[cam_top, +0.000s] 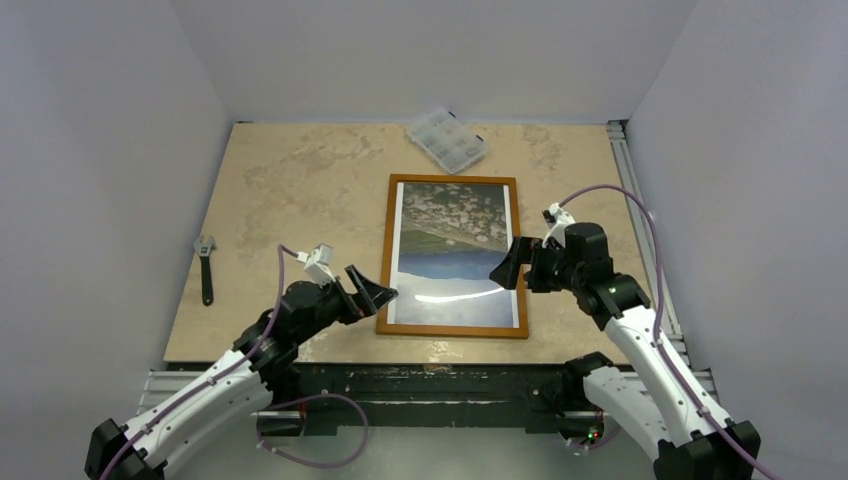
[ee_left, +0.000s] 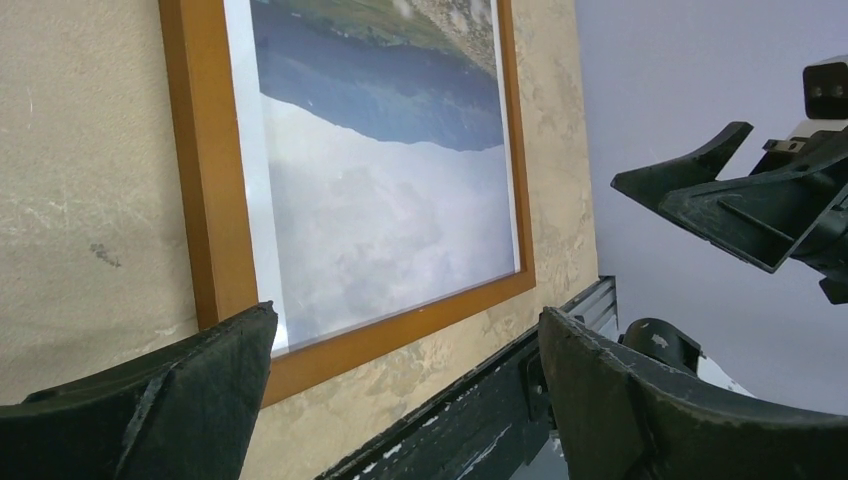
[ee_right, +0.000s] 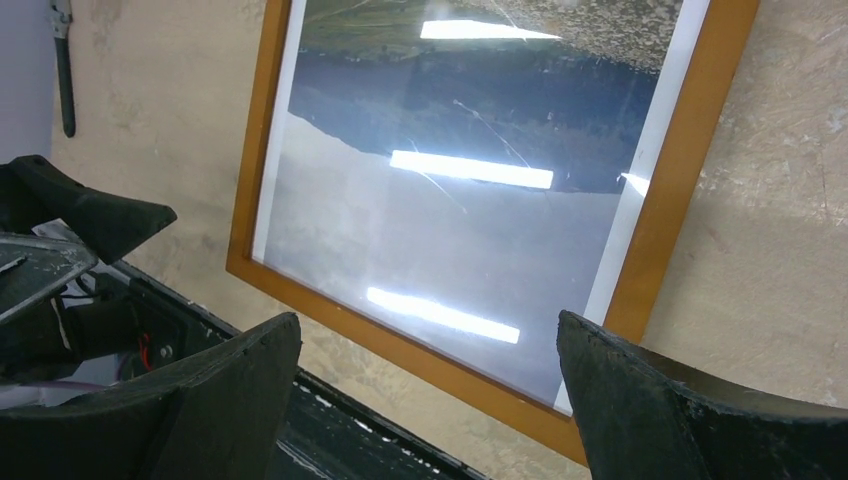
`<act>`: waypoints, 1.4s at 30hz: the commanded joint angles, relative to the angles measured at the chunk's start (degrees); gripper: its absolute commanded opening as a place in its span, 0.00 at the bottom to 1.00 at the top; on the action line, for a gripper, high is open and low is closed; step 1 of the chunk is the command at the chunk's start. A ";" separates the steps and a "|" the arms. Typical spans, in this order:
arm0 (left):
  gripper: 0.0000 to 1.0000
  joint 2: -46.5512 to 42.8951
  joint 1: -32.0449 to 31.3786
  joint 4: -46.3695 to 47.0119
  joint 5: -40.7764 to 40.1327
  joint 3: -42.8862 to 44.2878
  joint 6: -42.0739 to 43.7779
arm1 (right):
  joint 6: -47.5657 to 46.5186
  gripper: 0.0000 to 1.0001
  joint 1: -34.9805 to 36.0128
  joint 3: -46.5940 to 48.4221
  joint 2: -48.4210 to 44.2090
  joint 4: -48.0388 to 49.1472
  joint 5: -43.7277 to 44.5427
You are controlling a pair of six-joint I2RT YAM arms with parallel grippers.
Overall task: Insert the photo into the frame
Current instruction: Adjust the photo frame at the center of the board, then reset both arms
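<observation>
A: Grippers first. The left gripper (cam_top: 377, 289) hovered just beside the near-left corner of the frame (cam_top: 452, 330), jaws spread wide with nothing between them. The right gripper (cam_top: 505, 262) hung at the right rail about midway along, also spread wide and empty.

B: Any contact with the frame?

A: None confirmed. Both wrist views showed the frame beyond the fingertips, not between them. The overhead view could not settle whether a right finger brushed the rail.

B: Where was the photo (cam_top: 455, 250)?

A: Inside the frame, which lay flat on the table (cam_top: 290, 190). The pale part was toward the near edge, the dark blue band across the middle and the mottled part at the far end. The white border ran evenly along both long rails, so it looked squarely seated. Ceiling lights glared off the surface in the right wrist view. I could not tell whether that was the pane or the glossy print.

B: Progress?

A: I judged the placing essentially done. Open jaws on either side would suit a small squaring nudge or a withdrawal. No backing was visible, so closure is unconfirmed.

B: Surroundings?

A: A wrench (cam_top: 205, 270) lay well apart at the left of the table. A clear compartment box (cam_top: 446, 140) sat near the frame's far rail, not touching it. Neither looked to be in the arms' way.
</observation>
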 commanded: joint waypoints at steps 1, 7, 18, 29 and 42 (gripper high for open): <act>1.00 -0.88 -0.23 4.54 0.53 -0.32 3.27 | 0.39 0.98 0.14 0.05 -1.62 1.62 -1.60; 1.00 -2.10 -0.26 4.59 -1.07 -0.35 6.20 | 0.48 0.98 0.17 0.38 -4.00 3.94 -1.78; 1.00 -7.52 -0.23 5.73 -9.80 0.07 18.79 | -0.44 0.98 0.17 -2.60 -12.16 10.96 5.10; 1.00 -13.06 0.53 4.50 -35.68 3.02 48.45 | -7.66 0.99 0.16 -11.36 -16.06 29.07 22.13; 1.00 19.38 25.94 28.14 -23.25 6.95 56.02 | -18.70 0.97 0.14 -28.38 -4.46 63.25 46.49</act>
